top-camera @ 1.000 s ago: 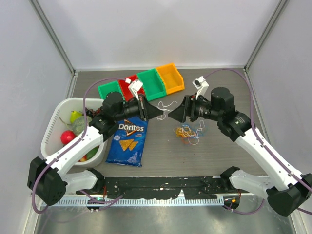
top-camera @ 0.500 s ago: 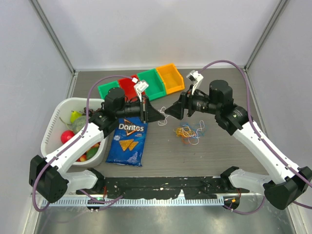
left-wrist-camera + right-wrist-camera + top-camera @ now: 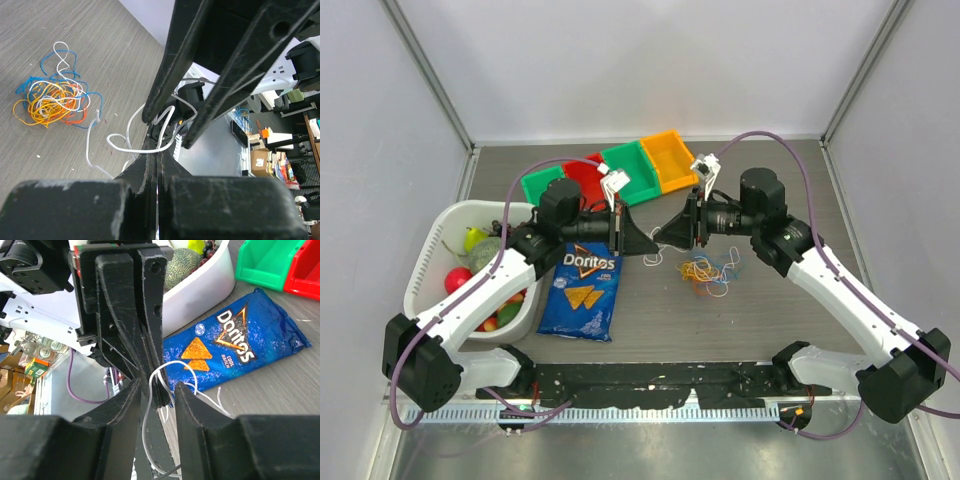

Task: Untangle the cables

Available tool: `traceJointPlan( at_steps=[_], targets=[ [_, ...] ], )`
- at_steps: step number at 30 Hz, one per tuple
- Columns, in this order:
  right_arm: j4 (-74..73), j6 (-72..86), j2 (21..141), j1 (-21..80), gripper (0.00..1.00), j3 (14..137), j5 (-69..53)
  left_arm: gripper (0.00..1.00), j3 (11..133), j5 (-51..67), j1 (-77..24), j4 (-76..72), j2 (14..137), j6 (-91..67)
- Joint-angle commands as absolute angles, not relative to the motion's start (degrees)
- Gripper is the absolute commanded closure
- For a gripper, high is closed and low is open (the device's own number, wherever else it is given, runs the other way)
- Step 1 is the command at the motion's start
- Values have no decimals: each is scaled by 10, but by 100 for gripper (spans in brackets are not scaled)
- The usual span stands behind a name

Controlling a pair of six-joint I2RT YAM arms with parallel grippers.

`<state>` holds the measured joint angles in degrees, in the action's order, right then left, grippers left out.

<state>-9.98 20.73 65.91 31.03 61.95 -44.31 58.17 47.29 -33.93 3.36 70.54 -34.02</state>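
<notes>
Cables (image 3: 708, 268) lie in one small messy pile on the table (image 3: 770, 330), just in front of the right arm (image 3: 820, 272). They are orange, yellow, blue and white. One white cable (image 3: 129, 146) runs from beside the pile up to the left gripper (image 3: 648, 243).

A second ago there was a gap between the two grippers. Now the right arm has moved a little closer, and the right gripper (image 3: 670, 236) is nose to nose with the left one. Its fingers were wide and have come in. They are still apart, with the white cable hanging between them, not pinched yet. The left gripper's fingers are pressed together on the white cable. I think the right gripper is about to grab that same cable, so both can pull it free.

Counting from big to small:
- two arms
- one white basket (image 3: 430, 250) of fruit
- one blue chip bag (image 3: 582, 290)
- four bins: a green bin (image 3: 544, 184), a red bin (image 3: 582, 172), a second green bin (image 3: 632, 166) and an orange bin (image 3: 670, 158)
- one pile of cables
- one white cable lifted up
</notes>
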Motion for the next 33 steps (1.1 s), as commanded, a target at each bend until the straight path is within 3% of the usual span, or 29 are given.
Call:
traceJointPlan(
  at_steps=[1,5,7,8,10,11,14,18,20,24,27,33],
  targets=[
    [-74,199,659,313,64,613,-465,100,601,500,-337,21,701,-343],
    [-74,197,660,313,69,611,-467,100,601,504,-337,16,704,-347],
    [-71,198,662,312,85,610,-465,100,602,510,-337,14,706,-349],
    [-69,199,660,312,99,611,-462,100,602,512,-337,11,707,-349],
    [-51,211,655,312,99,601,-452,100,602,517,-337,10,708,-349],
    [-43,222,651,312,99,597,-446,91,604,519,-337,14,708,-347],
    [-14,237,635,312,99,578,-390,48,587,502,-331,13,683,-340],
    [-4,263,640,313,99,577,-325,14,559,397,-318,55,623,-309],
    [-4,262,654,312,99,590,-284,0,562,264,-316,105,587,-294],
    [-42,261,710,310,99,643,-147,0,583,-19,-316,200,532,-297],
    [-69,257,796,304,99,707,-27,0,624,-37,-316,217,557,-275],
    [-65,272,991,242,99,845,22,0,684,-3,-315,165,628,-268]
  ],
)
